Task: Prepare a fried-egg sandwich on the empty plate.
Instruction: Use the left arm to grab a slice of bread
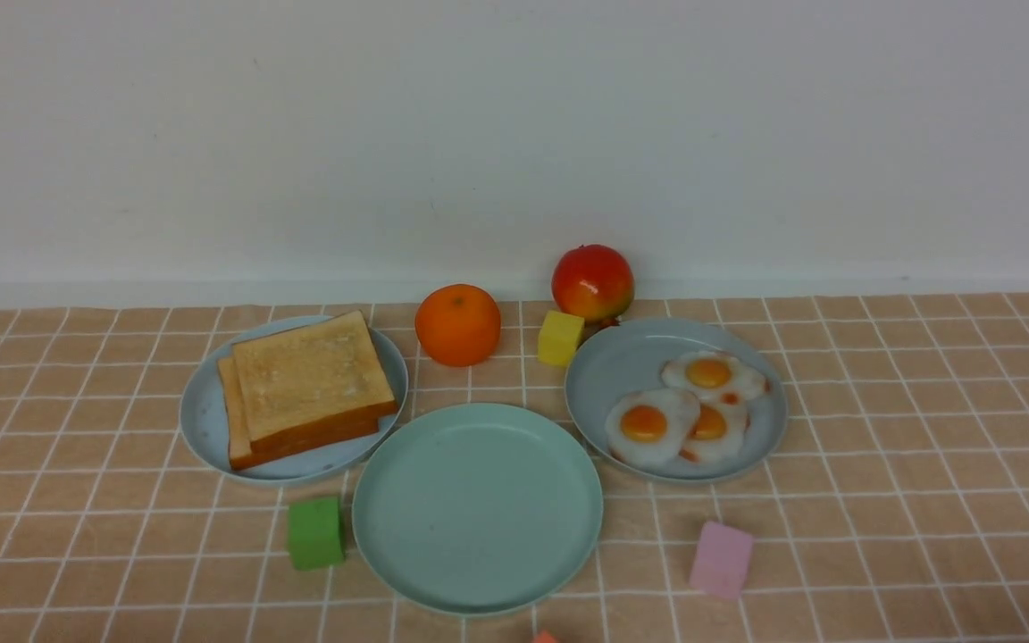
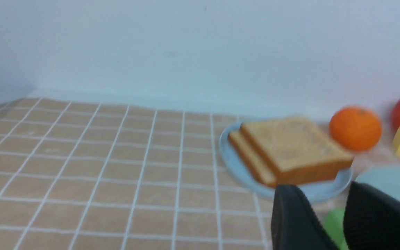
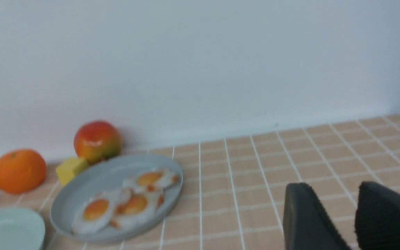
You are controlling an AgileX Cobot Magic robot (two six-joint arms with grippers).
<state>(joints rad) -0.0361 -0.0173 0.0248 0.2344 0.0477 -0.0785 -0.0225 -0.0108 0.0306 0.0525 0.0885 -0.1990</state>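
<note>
**A:** How does the left gripper (image 2: 321,196) stand?

**B:** Its jaws are apart with nothing between them. The two bread slices (image 2: 292,147) lie just ahead of it, clear of the fingertips. They are stacked a little askew on a light blue plate (image 2: 233,163).

**A:** And the empty plate (image 1: 479,509)?

**B:** It is mint green and bare. It sits ahead of that gripper and toward the robot's right, just beside the bread plate. A green block (image 2: 332,220) shows through the gap between the fingers, on the worktop (image 2: 82,173) beyond them.

**A:** What about the right gripper (image 3: 332,196)?

**B:** It is open and empty too. The fried eggs (image 3: 130,203) lie well off to its left and further forward. There are three of them, overlapping on a grey-blue plate (image 3: 92,182). The wrist view is blurred, but the egg nearest the robot seems to lie over its neighbour.

**A:** Is anything beyond the plates?

**B:** An orange (image 1: 457,325), a yellow block (image 1: 560,338) and a red apple (image 1: 593,282) sit further ahead of both grippers, near the wall. The yellow block is just beside the egg plate's far rim. A pink block (image 1: 721,558) lies nearer the robot than the egg plate, apart from it.
</note>
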